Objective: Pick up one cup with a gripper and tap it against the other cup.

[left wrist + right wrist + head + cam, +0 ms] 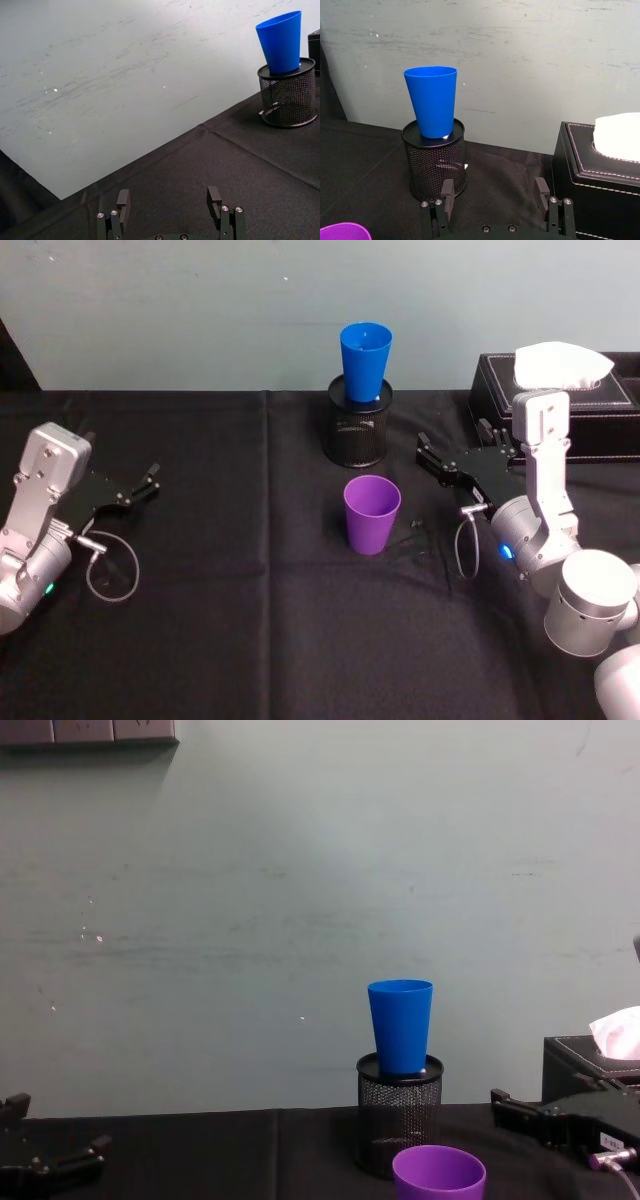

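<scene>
- Standing upright on the black surface (250,640), the purple cup (372,514) is untouched, in front of the mesh pen holder (358,422).
- Blue cup (365,361) sits upright on top of that holder.
- Right tool (432,457), fingers apart, hovers just right of the purple cup.
- Left tool (150,480) rests far left, fingers apart.

No text, brand, number or sign is being shown legibly anywhere in these frames. A small pale label is being carried on the right gripper (560,1118) at the lower right of the chest view, but nothing on it is being made out. The purple cup (372,513), the blue cup (365,361), the mesh holder (359,421) and the tissue box (560,405) are all being seen with plain, unmarked surfaces.
</scene>
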Robot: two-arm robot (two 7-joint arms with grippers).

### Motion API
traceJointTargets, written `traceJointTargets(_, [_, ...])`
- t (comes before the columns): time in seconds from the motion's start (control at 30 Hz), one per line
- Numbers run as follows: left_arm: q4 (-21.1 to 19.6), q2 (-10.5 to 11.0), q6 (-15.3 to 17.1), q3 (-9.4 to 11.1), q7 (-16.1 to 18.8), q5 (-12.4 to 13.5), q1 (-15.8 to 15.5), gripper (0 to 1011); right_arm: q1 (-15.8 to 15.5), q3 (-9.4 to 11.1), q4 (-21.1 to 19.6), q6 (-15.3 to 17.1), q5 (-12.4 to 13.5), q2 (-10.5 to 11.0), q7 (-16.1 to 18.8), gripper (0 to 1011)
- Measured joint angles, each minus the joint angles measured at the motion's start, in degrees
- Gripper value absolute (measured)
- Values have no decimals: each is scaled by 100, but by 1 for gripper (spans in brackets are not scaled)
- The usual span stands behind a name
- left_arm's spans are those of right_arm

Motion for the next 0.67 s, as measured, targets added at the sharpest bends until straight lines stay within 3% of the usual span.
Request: traceJointTargets(0.67, [0,0,0,0,0,0,0,1005,-5,-12,-17,-5,0,1,-14,1004])
